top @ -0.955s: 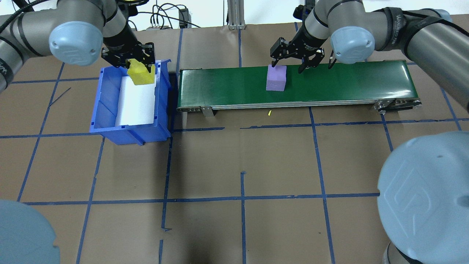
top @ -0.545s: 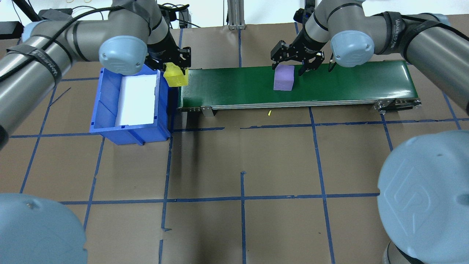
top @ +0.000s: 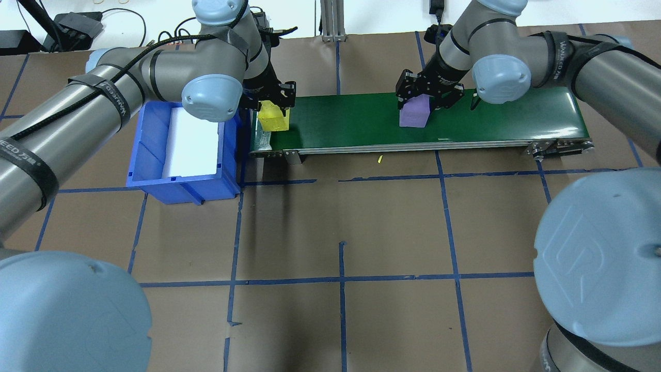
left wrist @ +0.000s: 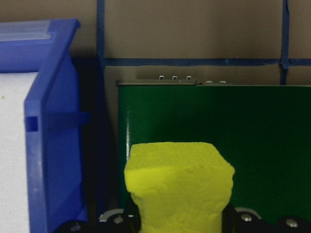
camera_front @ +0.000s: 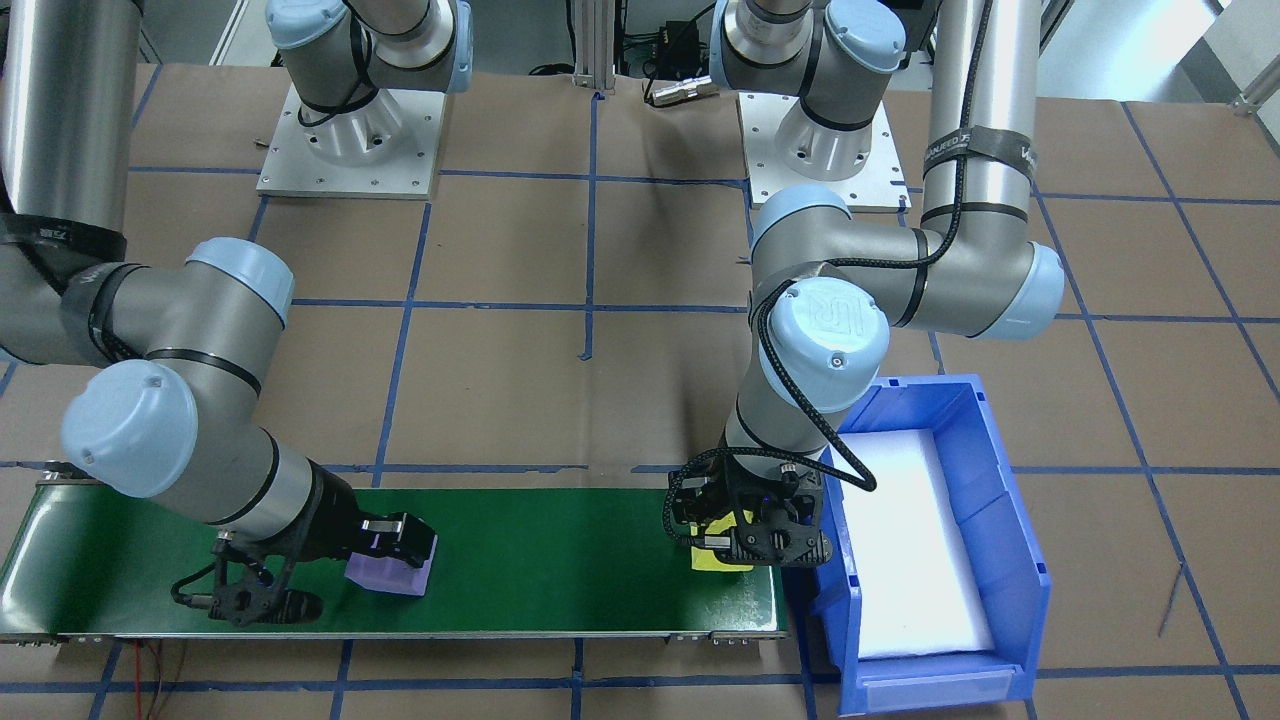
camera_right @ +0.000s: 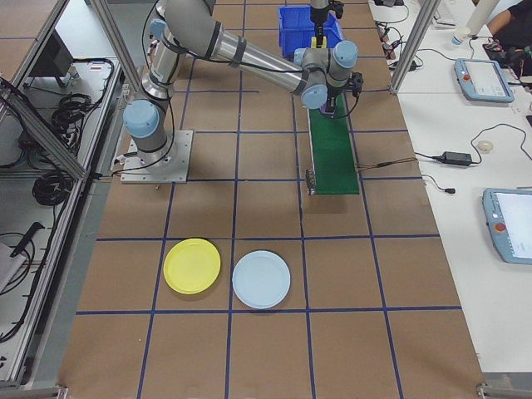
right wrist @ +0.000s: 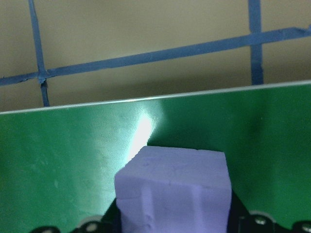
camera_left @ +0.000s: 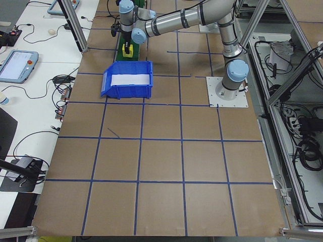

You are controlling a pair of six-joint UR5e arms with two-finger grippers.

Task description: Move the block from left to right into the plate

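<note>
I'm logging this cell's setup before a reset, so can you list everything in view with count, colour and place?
yellow block: 1, yellow, at the conveyor end beside the bin, between the left gripper's fingers
purple block: 1, purple, mid-belt, between the right gripper's fingers
conveyor belt: 1, green, across the table's far side
bin: 1, blue with a white liner, beside the belt's end
yellow plate: 1, yellow, on the table past the belt's other end
pale plate: 1, pale blue, beside the yellow plate
left gripper: 1, black
right gripper: 1, black
</note>
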